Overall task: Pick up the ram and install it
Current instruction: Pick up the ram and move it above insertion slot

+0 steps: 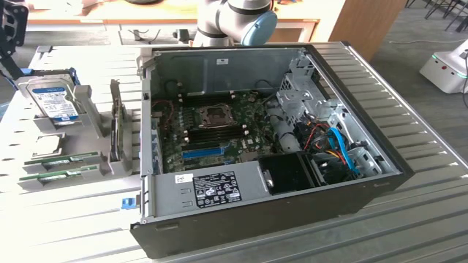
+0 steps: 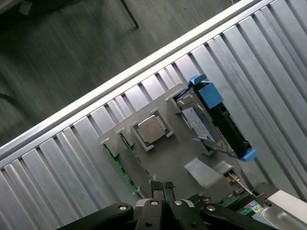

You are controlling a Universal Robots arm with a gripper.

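Two green ram sticks [image 1: 62, 160] lie side by side in a grey holder [image 1: 36, 123] on the table, at the exterior view's left, beside the open computer case [image 1: 351, 197]. In the wrist view the ram [image 2: 123, 175] appears as thin green strips on edge in the holder [image 2: 172, 158], just ahead of my gripper [image 2: 163, 186]. The gripper's dark fingers are shut together with nothing between them. It hangs well above the holder and touches nothing. The motherboard [image 1: 219, 131] lies exposed inside the case.
The holder also carries a hard drive in blue brackets [image 1: 55, 101] [image 2: 211, 120], a square processor [image 1: 45, 143] [image 2: 152, 129] and an upright grey card [image 1: 117, 126]. The slatted metal table's edge [image 2: 120, 91] runs past the holder, with floor beyond it. The arm's base [image 1: 234, 22] stands behind the case.
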